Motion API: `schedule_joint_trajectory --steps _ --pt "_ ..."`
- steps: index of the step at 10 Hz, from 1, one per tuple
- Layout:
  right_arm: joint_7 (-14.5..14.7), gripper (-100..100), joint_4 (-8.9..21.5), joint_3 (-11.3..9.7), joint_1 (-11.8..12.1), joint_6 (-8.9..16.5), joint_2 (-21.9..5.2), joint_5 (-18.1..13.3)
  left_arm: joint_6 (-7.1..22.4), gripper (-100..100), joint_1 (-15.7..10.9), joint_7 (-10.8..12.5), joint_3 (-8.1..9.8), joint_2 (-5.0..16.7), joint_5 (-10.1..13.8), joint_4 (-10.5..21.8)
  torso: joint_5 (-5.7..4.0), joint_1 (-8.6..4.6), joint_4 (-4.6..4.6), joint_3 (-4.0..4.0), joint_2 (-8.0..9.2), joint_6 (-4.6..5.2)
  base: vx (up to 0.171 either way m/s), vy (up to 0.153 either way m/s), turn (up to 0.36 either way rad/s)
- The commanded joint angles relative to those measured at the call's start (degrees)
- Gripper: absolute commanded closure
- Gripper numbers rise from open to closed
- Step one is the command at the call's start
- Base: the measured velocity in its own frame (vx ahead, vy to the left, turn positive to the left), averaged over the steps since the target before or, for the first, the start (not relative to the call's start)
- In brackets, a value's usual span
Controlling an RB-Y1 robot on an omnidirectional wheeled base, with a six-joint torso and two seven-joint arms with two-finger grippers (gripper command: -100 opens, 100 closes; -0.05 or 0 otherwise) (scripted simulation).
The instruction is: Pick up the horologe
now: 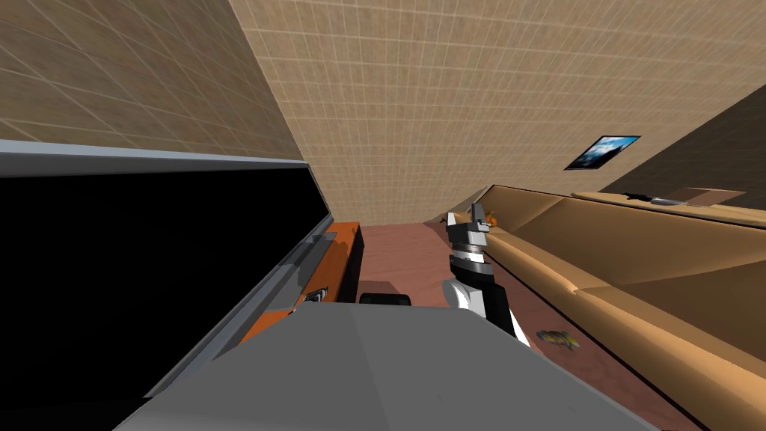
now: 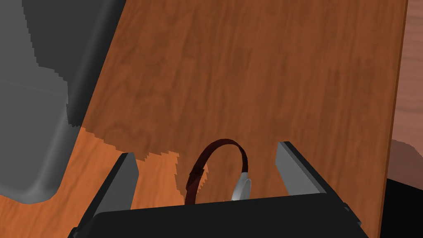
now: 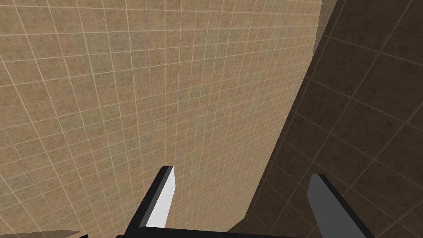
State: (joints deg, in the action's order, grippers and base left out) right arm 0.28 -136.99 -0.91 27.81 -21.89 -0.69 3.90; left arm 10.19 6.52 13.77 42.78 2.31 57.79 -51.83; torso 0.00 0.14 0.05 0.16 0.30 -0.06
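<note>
Left gripper (image 2: 206, 149) right up close, its dark body along the near edge and both grey fingers (image 2: 124, 177) spread wide, clamped on nothing. Between those fingers sits the watch (image 2: 241, 188), resting on the orange-brown wooden top (image 2: 248, 74), a dark red strap arching up in a loop and a silver case at one end. Its lower part is hidden behind the gripper body. Neither finger touches it; there is bare wood on both sides of the strap. A broad shadow covers most of the wooden top, and the strip nearest the gripper is brighter. On the same wooden top, off to one side of the watch, stands a grey rounded base (image 2: 33, 124). From the head view, a television (image 1: 149, 262) with a black screen rises above the wooden top. Well apart from the wooden top, across the reddish floor, the right gripper (image 1: 465, 215) is raised beside a tan sofa (image 1: 636, 262), its fingers (image 3: 163, 198) wide apart and holding nothing.
</note>
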Motion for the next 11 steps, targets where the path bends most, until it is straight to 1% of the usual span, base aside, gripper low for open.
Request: schedule_joint_trajectory --steps 1,2,6,7,8,9,10,11 --pt "0.0 0 0.0 0.0 0.0 0.0 0.0 0.0 0.0 -100 0.0 0.0 0.0 0.0 0.0 0.0 0.0 0.0 0.0 0.0 0.0 0.0 -0.025 0.028 -0.018" --pt "0.0 0 0.0 0.0 0.0 0.0 0.0 0.0 -0.1 100 -0.1 0.0 0.14 -0.1 -0.2 0.1 -0.02 -0.11 -0.02 -0.04 -0.07 -0.02 0.0 0.0 0.0" --pt "0.0 0 0.0 0.0 0.0 0.0 0.0 0.0 0.0 100 -0.1 0.0 0.07 -0.1 -0.2 0.0 -0.03 -0.16 -0.06 -0.12 -0.19 -0.07 0.0 0.0 -0.003" --pt "0.0 0 0.0 0.0 0.0 0.0 0.0 0.0 0.0 0 -0.1 0.0 0.06 -0.1 -0.2 0.0 -0.03 -0.17 -0.06 -0.12 -0.2 -0.07 0.0 0.0 0.0" --pt "0.0 0 0.0 0.0 0.0 0.0 0.0 0.0 0.3 100 1.3 -0.2 -1.69 1.3 2.1 -0.4 -0.03 -0.17 -0.07 -0.13 -0.2 -0.07 0.033 -0.042 0.107" --pt "0.0 0 0.0 0.0 0.0 0.0 0.0 0.0 0.6 100 2.2 -0.4 -2.86 2.2 3.6 -0.8 -0.07 -0.29 -0.11 -0.17 -0.27 -0.15 0.057 -0.079 0.118" --pt "0.0 0 0.0 0.0 0.0 0.0 0.0 0.0 0.6 100 2.2 -0.4 -2.86 2.2 3.6 -0.8 -0.1 -0.43 -0.11 -0.22 -0.35 -0.12 0.045 -0.065 0.026" --pt "0.0 0 0.0 0.0 0.0 0.0 0.0 0.0 0.9 100 3.2 -0.5 -4.03 3.1 5.0 -1.1 -0.09 -0.44 -0.09 -0.22 -0.37 -0.06 0.035 -0.057 0.022"
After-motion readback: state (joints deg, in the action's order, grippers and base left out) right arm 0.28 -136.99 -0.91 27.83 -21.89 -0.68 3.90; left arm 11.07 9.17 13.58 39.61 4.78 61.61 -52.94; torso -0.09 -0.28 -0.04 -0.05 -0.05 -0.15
